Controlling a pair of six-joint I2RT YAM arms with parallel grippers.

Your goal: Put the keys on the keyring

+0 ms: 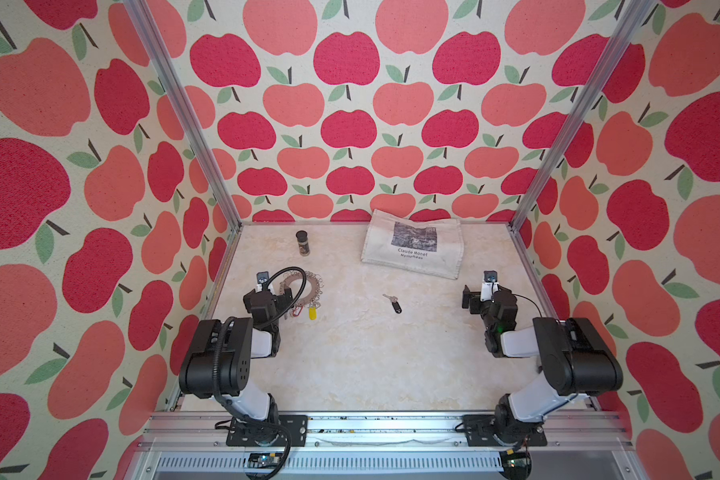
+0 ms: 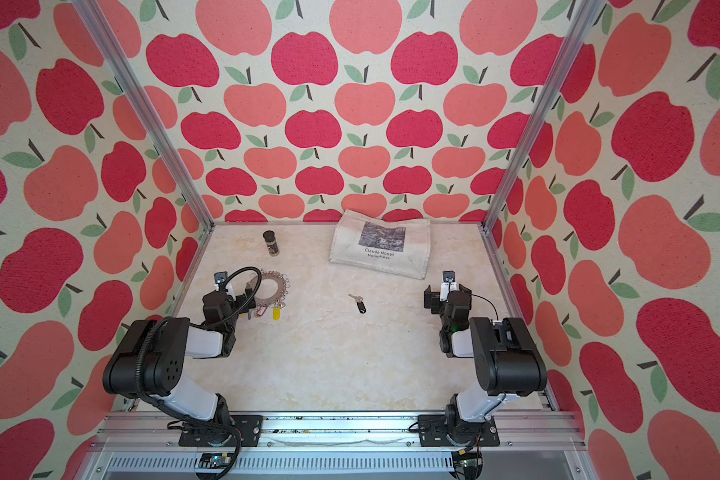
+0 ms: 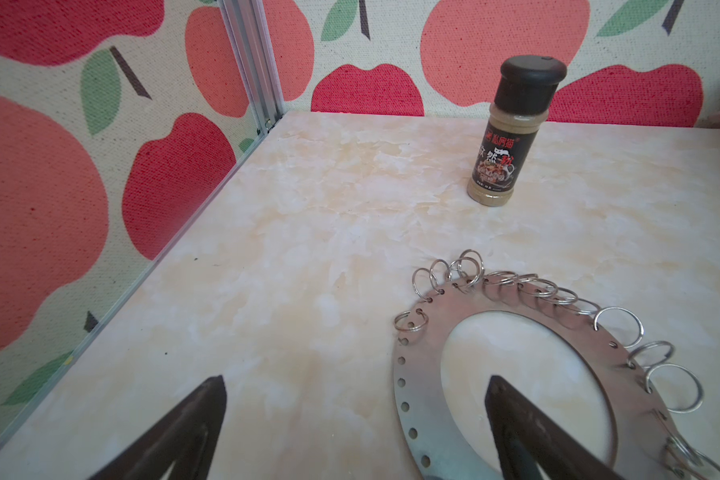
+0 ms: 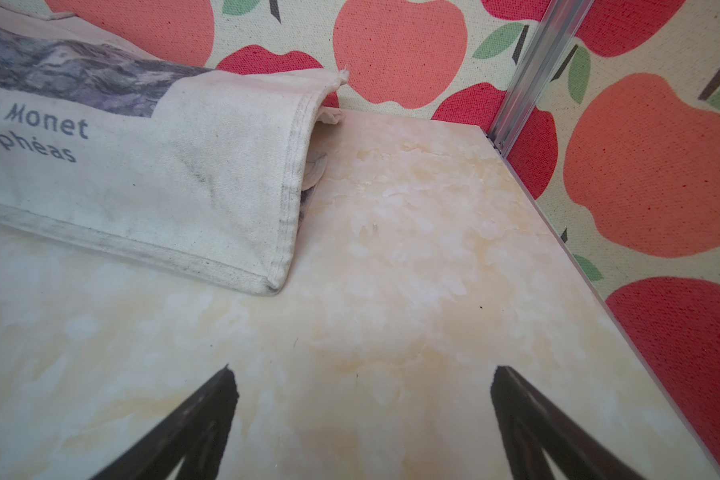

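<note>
The keys (image 1: 393, 302) (image 2: 358, 303), a small silver key on a black oval tag, lie flat in the middle of the table, and neither gripper touches them. The keyring (image 1: 306, 286) (image 2: 274, 286) (image 3: 422, 361), a grey disc rimmed with wire rings, lies at the left. My left gripper (image 1: 285, 293) (image 3: 356, 382) stands open over the keyring's left rim. One of its fingers is above that rim and the other above bare table. My right gripper (image 1: 470, 297) (image 4: 364, 372) is open and empty over bare table at the right, well away from the keys.
A yellow tag (image 1: 312, 312) and a red-framed tag (image 1: 296, 311) hang at the keyring's near edge. A spice bottle (image 1: 302, 243) (image 3: 504, 137) stands upright behind the keyring. A cream tote bag (image 1: 414, 249) (image 4: 142, 166) lies against the back wall. Apple-patterned walls close in three sides.
</note>
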